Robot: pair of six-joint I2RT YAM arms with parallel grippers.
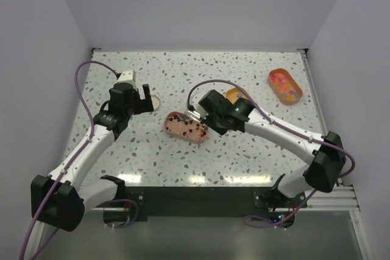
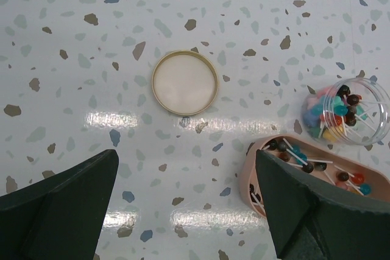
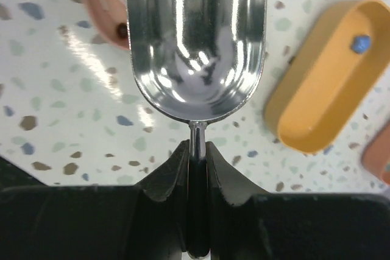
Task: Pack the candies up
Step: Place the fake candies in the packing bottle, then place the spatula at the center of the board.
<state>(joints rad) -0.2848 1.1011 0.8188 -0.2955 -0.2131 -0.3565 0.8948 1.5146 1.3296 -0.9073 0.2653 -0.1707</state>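
Farthest left, the left gripper [image 2: 186,153] is held above the speckled table [image 2: 73,41] with its jaws spread wide and nothing between them. Just ahead of its fingers [image 2: 58,211] a round cream lid [image 2: 184,82] is laid flat on the table (clear of both fingers). Off its right finger a pink tray [image 1: 177,129] is set, with dark, red and blue ball-headed sticks lying in it. Just beyond that tray a clear jar [image 2: 359,98] is crammed with more coloured pieces; whether it is upright cannot be told. Further right, the right gripper [image 3: 195,147] is clamped on the thin handle of a metal scoop [image 3: 195,41], whose polished bowl is pointed straight forward from the fingers, its left edge passing over the pink tray. To the right of the scoop a yellow-orange tray [image 3: 317,101] is placed, and one blue candy [image 3: 361,43] is seen inside it near the far end. Most of the candies [image 1: 285,84] are heaped, in mixed colours, in an orange dish [image 1: 272,75] well beyond and to the right of the right gripper.
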